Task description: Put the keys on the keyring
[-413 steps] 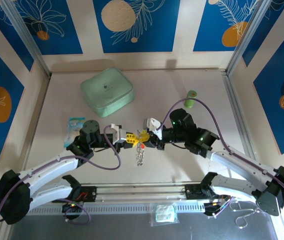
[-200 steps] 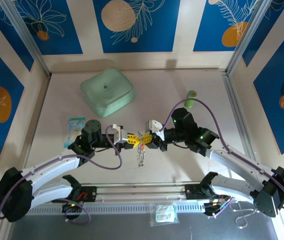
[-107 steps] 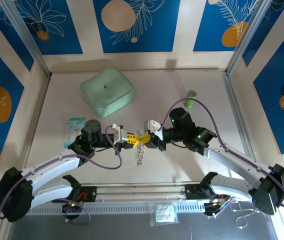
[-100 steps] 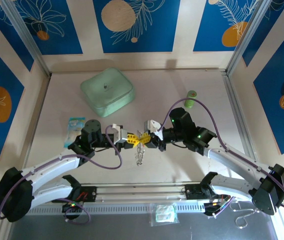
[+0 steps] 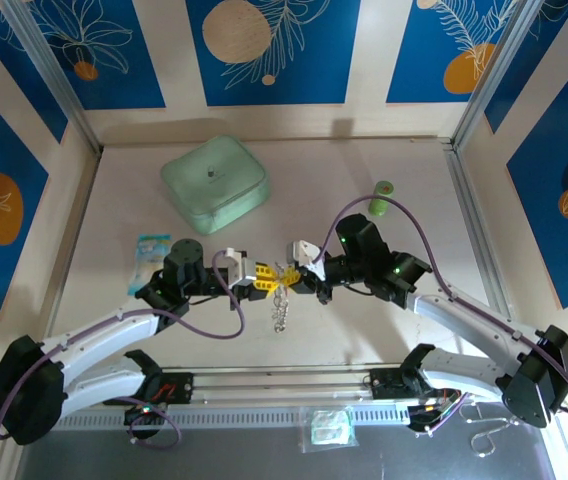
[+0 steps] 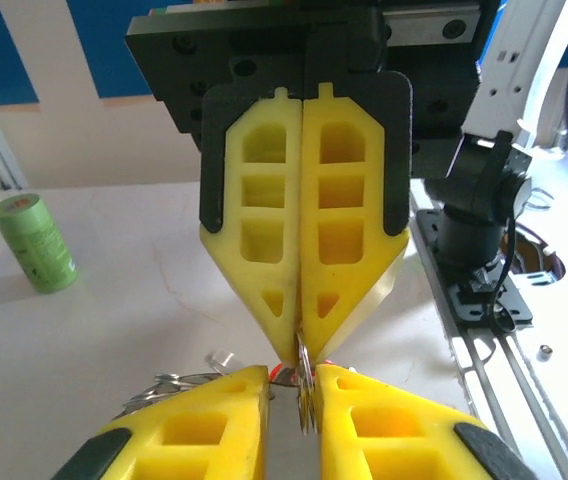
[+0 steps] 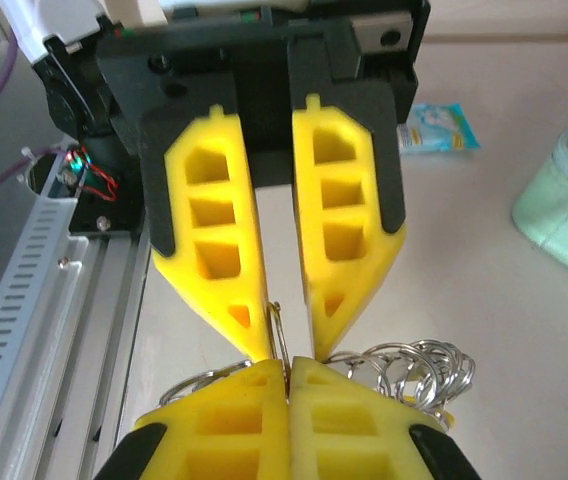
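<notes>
At mid-table, nips keyring [image 7: 277,325] in right gripper [image 7: 287,362]; left gripper [image 6: 292,372] barely parted around it. Likely stiff, slippery (take the rim).

You will find no word, number or brand here that can be read. The small pale-blue printed packet [image 5: 150,249] lying on the pale desk [image 5: 314,190] carries markings, but they are too small and blurred for you to make out. The dark spot on top of the mint-green rounded soft case [image 5: 214,183] is too small to tell as a logo.
</notes>
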Robot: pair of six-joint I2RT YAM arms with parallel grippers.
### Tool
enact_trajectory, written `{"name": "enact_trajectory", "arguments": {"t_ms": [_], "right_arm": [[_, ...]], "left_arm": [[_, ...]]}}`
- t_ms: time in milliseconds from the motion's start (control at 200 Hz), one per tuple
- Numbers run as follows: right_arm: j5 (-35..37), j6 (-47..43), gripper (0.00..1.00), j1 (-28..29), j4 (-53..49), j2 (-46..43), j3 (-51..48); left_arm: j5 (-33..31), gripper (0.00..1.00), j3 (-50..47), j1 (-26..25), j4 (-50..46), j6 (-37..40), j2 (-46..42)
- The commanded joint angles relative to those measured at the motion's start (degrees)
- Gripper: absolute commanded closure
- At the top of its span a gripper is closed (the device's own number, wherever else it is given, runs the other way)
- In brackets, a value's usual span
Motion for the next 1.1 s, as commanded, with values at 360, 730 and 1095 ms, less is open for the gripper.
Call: {"name": "enact_trajectory", "arguments": {"t_ms": [360, 730, 1095], "right_arm": [[2.13, -7.80, 1.00, 3.43, -13.42, 5.97, 10.87], [-0.65, -3.56, 0.74, 1.39, -6.65, -0.05, 4.99], [5.74, 4.63, 0.62, 0.80, 4.73, -6.53, -5.59]], "left_arm": [[-3.13, 0.88, 6.51, -0.70, -13.58, 8.36, 0.94], [-3.63, 1.00, 3.87, -0.80, -8.41, 6.46, -0.29], [-1.90, 1.00, 0.38, -0.86, 1.35, 1.11, -0.93]]}}
